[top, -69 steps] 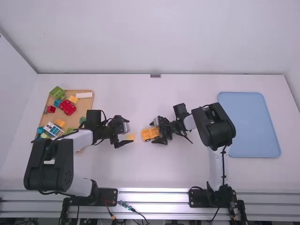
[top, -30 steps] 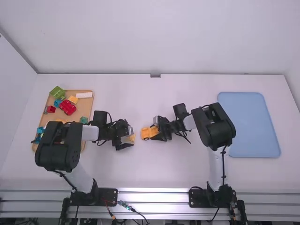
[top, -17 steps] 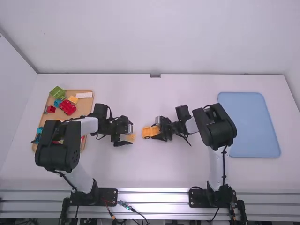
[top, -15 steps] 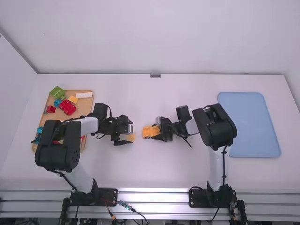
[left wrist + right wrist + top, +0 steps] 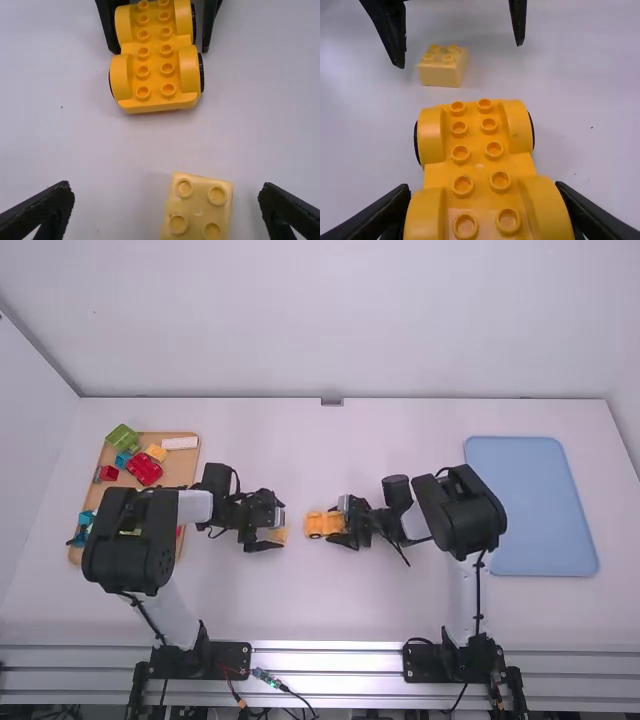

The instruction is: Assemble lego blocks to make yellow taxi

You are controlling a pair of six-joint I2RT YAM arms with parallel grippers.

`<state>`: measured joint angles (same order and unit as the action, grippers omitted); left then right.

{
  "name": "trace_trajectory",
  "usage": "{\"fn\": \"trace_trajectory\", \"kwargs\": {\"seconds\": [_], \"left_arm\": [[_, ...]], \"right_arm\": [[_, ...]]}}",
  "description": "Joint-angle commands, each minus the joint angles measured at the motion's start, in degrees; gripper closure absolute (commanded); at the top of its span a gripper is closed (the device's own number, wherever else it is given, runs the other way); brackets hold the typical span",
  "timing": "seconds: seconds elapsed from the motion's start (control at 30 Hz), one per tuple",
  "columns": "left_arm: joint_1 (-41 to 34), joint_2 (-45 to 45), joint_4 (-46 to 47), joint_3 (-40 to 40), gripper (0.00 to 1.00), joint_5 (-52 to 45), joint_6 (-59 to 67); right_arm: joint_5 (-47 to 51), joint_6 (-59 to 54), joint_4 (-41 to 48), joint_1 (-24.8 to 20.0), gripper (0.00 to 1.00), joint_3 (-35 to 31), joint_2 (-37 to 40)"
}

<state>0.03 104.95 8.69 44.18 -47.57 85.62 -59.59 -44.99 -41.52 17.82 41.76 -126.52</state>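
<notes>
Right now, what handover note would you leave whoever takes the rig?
Left pincer: open, straddling the pale yellow block, not touching.
Right pincer: at the wheeled yellow base; grip unclear.
Where: block on the table, base just beyond, between the pincers.
Done: both outside the tan tray, unjoined.
To do: probably grip the block, press it onto the base.

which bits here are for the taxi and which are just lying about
Likely for the taxi:
wheeled base
pale yellow block

Apparently just lying about:
red piece
green block
white block
blue tray, unless the finished taxi goes there
</notes>
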Motion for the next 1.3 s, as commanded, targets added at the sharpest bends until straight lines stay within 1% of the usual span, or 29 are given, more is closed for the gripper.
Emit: {"fn": "trace_trajectory", "kwargs": {"seconds": [0.0, 0.07, 0.1, 0.17, 0.3, 0.4, 0.5, 0.57, 0.63, 0.67, 0.9, 1.03, 1.07, 1.13, 1.2, 1.27], "left_arm": [[-0.4, 0.9, 0.3, -0.7, 0.08, -2.0, 1.2], [-0.4, 0.9, 0.5, -0.7, 0.12, -1.9, 1.2], [-0.4, 0.9, 0.8, -0.7, 0.17, -1.3, 1.2], [-0.4, 0.9, 1.1, -0.7, 0.18, 0.0, 0.9], [-0.4, 0.9, 1.4, -0.7, 0.15, 0.5, 0.8], [-0.4, 0.9, 1.4, -0.7, 0.13, 0.4, 0.8], [-0.4, 1.2, 1.4, -0.7, 0.07, 0.4, 0.8], [-0.3, 1.2, 1.6, -0.7, 0.01, 0.1, 0.8], [-0.4, 1.2, 1.5, -0.7, 0.03, -0.8, 0.8], [-0.4, 1.2, 1.4, -0.7, 0.0, -1.7, 0.8], [-0.4, 1.2, 1.5, -0.7, 0.01, -2.0, 0.8], [-0.4, 1.2, 1.9, -0.7, 0.1, -0.5, 0.8], [-0.4, 1.2, 2.0, -0.7, 0.15, 0.0, 0.8], [-0.4, 1.2, 2.0, -0.7, 0.18, -0.4, 0.8], [-0.4, 1.2, 1.8, -0.7, 0.28, -0.7, 0.8], [-0.4, 1.2, 1.9, -0.7, 0.33, -0.2, 0.8]], "right_arm": [[4.4, 2.3, 2.0, -0.2, 0.26, -1.1, -0.8], [4.3, 2.4, 2.7, -0.2, 0.26, -0.8, -0.8], [4.2, 2.3, 3.9, -0.2, 0.26, -0.1, -0.8], [4.2, 2.4, 5.4, -0.2, 0.26, 0.7, -0.8], [4.0, 1.1, 8.3, -0.2, 0.25, 1.9, -0.8], [3.8, 1.7, 7.9, -0.2, 0.23, 1.9, -0.8], [2.5, 0.5, 6.9, -0.2, 0.21, 1.4, -0.8], [2.1, 0.2, 5.5, -0.1, 0.21, 0.8, -0.8], [2.3, 0.2, 4.8, -0.1, 0.21, 0.6, -0.8], [2.4, 0.2, 4.3, -0.2, 0.21, 0.3, -0.8], [1.9, 0.2, 3.4, -0.1, 0.21, 0.0, -0.8], [-0.4, 0.1, 3.0, -0.1, 0.2, -0.1, -0.8], [-0.6, -0.2, 3.0, -0.2, 0.2, -0.1, -0.8], [-0.3, 0.0, 3.4, -0.2, 0.2, 0.1, -0.8], [-0.7, 0.5, 3.7, -0.2, 0.2, 0.5, -0.8], [-0.4, 1.8, 3.4, -0.1, 0.2, 0.7, -0.8]]}}
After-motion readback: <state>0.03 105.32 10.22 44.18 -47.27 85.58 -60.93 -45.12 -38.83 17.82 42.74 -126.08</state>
